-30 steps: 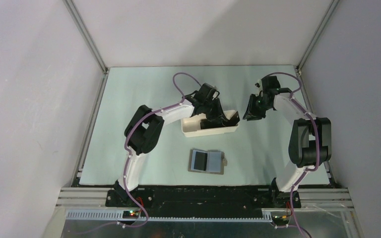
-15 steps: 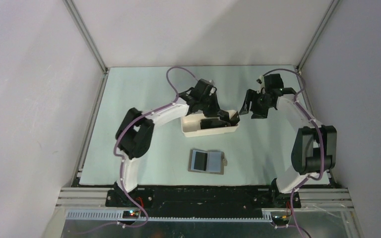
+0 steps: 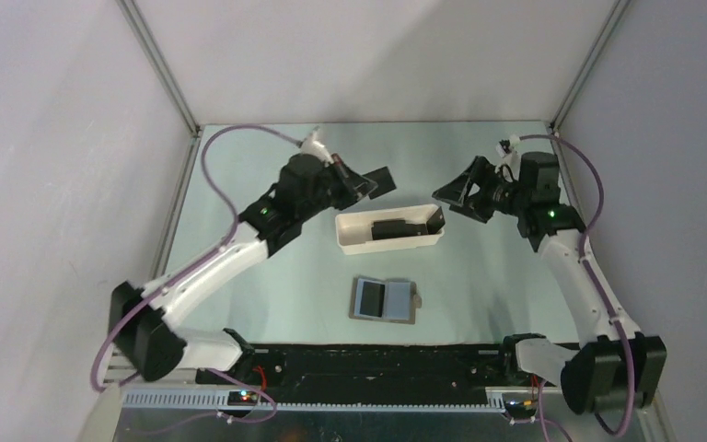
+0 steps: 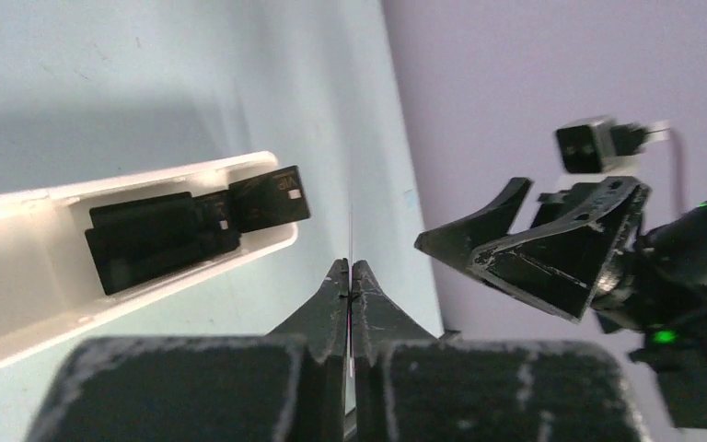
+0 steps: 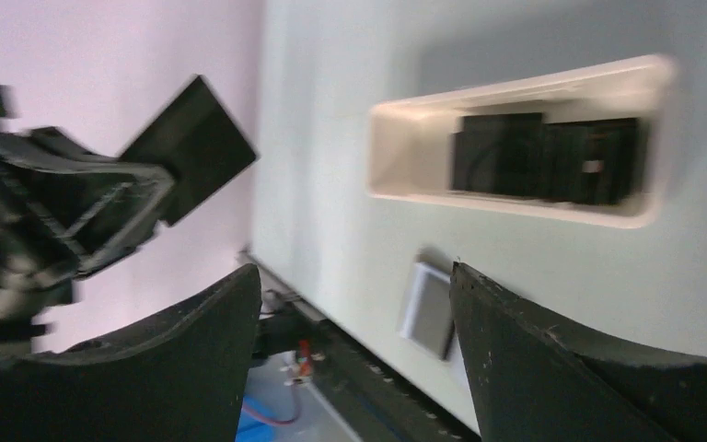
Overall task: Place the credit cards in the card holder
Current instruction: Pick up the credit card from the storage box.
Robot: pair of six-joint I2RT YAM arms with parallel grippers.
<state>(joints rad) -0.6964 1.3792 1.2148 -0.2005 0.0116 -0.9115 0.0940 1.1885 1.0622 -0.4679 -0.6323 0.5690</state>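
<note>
Left wrist: fingers tight on card

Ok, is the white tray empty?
No, dark credit cards lie in the white tray, and the left hand grips another card.

My left arm and right arm have white shells on the links and black housings at the joints. A purple cable loops along each. My left end effector and right end effector are black, with wedge-shaped fingers.
</note>
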